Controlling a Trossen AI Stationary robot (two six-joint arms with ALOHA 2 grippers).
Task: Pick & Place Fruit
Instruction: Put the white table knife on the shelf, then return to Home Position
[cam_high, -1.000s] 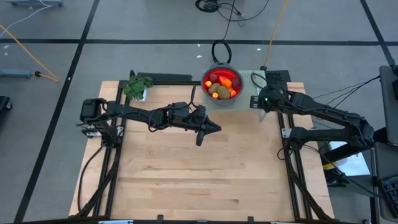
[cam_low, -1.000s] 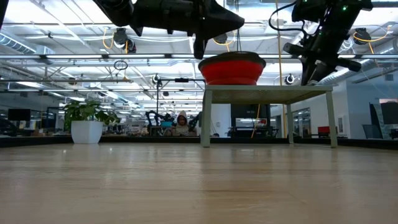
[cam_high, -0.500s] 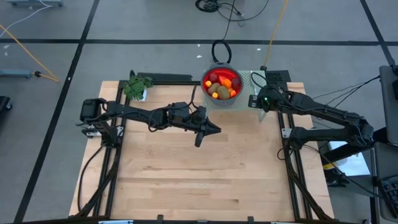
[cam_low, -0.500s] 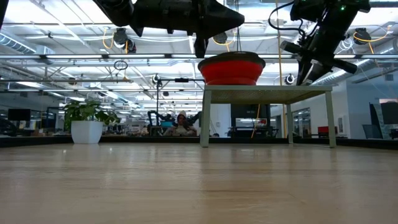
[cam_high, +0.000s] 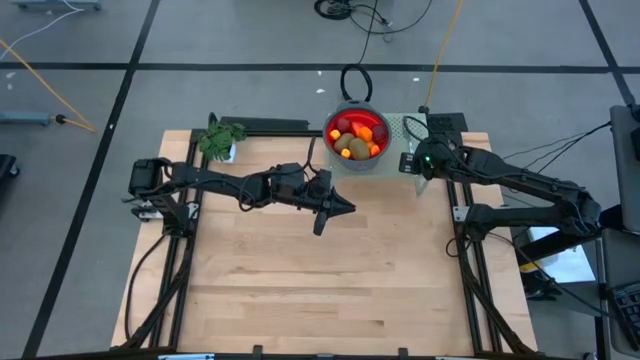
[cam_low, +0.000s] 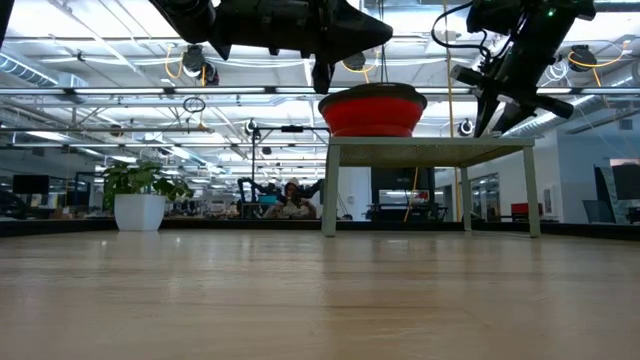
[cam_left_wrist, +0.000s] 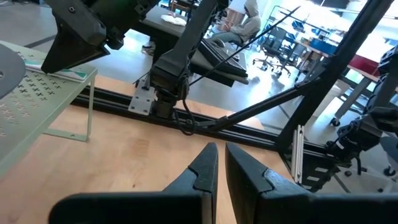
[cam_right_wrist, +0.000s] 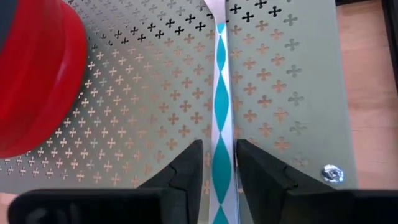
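Observation:
The fruit (cam_high: 356, 138), orange, red and olive-brown pieces, lies in a red bowl (cam_high: 335, 122) on a perforated metal stand (cam_high: 400, 130) at the table's far edge. My left gripper (cam_high: 348, 208) hangs shut and bare over the table, in front of the bowl (cam_low: 372, 110). My right gripper (cam_right_wrist: 219, 165) is open just above the stand's top (cam_right_wrist: 137, 93), to the right of the bowl (cam_right_wrist: 31, 81). Its fingers stand on either side of a white-and-teal strip (cam_right_wrist: 222, 93) that lies flat on the stand.
A small potted plant (cam_high: 220, 138) stands at the far left corner of the table. The stand (cam_low: 430, 147) rises on legs above the wooden tabletop (cam_high: 320, 290). Black frame rails run along the table's left and right sides.
My right gripper has tipped a little above the stand. The left arm, the bowl and the fruit have kept still.

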